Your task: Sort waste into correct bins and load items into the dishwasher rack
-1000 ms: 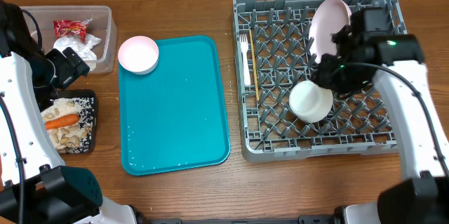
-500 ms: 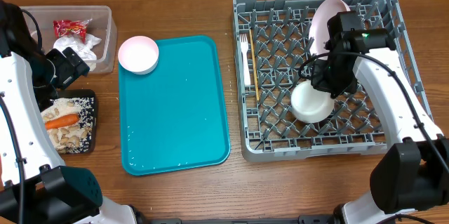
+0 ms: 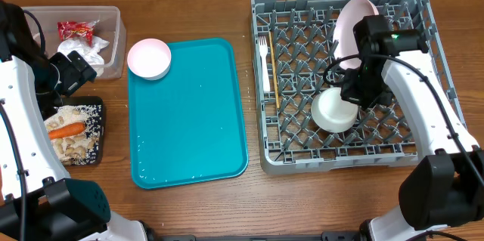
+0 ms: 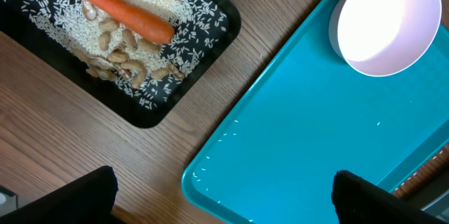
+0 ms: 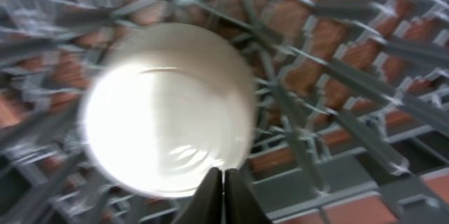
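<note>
Overhead: my left arm stands along the left edge of the table (image 3: pixel 227 211), its wrist bent inward. The left claw (image 3: pixel 73 75) hangs over bare wood between the clear tub (image 3: pixel 113 41) and the black tray (image 3: pixel 97 158), near both. The tub holds the red wrapper (image 3: pixel 76 29) and the napkin (image 3: pixel 79 49). The black tray carries the carrot (image 3: pixel 66 129) on rice (image 3: pixel 83 110). My right arm comes up from the near right corner and folds over the rack (image 3: pixel 261 120). The right claw (image 3: pixel 349 91) is low among the pegs, just beside the white bowl (image 3: pixel 333 112). The plate (image 3: pixel 352 20) stands on edge close behind the wrist, so room there is tight. The fork (image 3: pixel 263 58) and wooden stick (image 3: pixel 274 82) lie along the rack's left side, well apart from the claw. The pink bowl (image 3: pixel 149 58) sits on the far left corner of the teal tray (image 3: pixel 189 120).

Left wrist: the fingers (image 4: pixel 77 197) are spread wide and hold nothing. Below them lie the teal tray's corner and bare wood beside the black tray.

Right wrist: the picture is blurred. The fingers (image 5: pixel 212 194) are pressed together with nothing between them. Their tips sit at the bowl's rim, but I cannot tell if they touch it. Rack bars crowd every side.
</note>
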Controlling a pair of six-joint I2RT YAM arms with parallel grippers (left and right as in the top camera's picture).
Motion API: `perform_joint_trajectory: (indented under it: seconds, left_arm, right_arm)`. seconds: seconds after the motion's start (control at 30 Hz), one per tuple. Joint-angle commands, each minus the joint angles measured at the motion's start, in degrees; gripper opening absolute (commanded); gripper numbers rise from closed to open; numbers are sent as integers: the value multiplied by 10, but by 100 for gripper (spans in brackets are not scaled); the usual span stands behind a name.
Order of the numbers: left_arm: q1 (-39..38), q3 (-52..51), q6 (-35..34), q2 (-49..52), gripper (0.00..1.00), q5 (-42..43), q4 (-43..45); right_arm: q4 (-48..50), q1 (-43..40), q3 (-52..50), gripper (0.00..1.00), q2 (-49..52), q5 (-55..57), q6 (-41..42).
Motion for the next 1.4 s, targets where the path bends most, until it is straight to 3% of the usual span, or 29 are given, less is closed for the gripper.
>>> perform_joint_trajectory:
  seconds: [0.0,0.03,0.13,0.2,0.33,0.43,0.53,0.63,0.8,1.0,1.37]
  left_arm:
    - [-1,3,6,-3,100,-4,1]
    - [-1,3,6,-3,100,-4,1]
    - [-1,3,6,-3,100,-4,1]
    - [-1,3,6,-3,100,-4,1]
    - [-1,3,6,-3,100,-4,1]
    - [-1,3,6,-3,100,-4,1]
    - [-1,3,6,-3,100,-4,1]
    - [-1,3,6,-3,100,-4,1]
    - [-1,3,6,-3,100,-4,1]
    - [-1,3,6,-3,100,-4,1]
    - [-1,3,5,-3,100,-4,39]
  right_arm:
    - [2,1,57,16,-53,-132,-23]
    - [7,1,65,20,-64,-186,-40]
    - [35,1,71,76,-88,-312,-52]
    - [57,2,71,100,-94,-384,-51]
    - [87,2,71,100,-93,-499,-49]
    - [91,11,71,100,-93,-493,-50]
    - [86,18,71,100,-93,-411,-41]
    - [46,18,71,100,-94,-281,40]
    - [7,32,71,97,-104,-209,49]
    - [-45,57,71,100,-115,-12,179]
    - [-57,57,71,100,-114,31,191]
